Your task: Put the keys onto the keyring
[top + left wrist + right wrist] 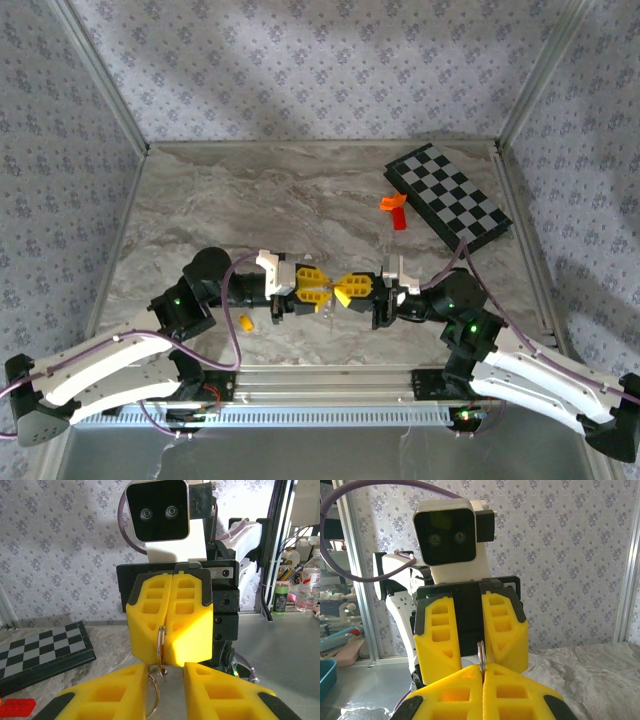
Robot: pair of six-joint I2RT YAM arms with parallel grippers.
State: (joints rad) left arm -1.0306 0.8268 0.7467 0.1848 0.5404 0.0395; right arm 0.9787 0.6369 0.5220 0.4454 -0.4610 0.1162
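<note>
Above the tabletop, near its front edge, the two pincers meet tip to tip. The right pincer is pressed together, pinching the keyring. The left pincer is slightly spread, with the keyring's lower arc hanging in its gap. A small yellow piece lies on the tabletop beside the left arm, apart from both pincers.
</note>
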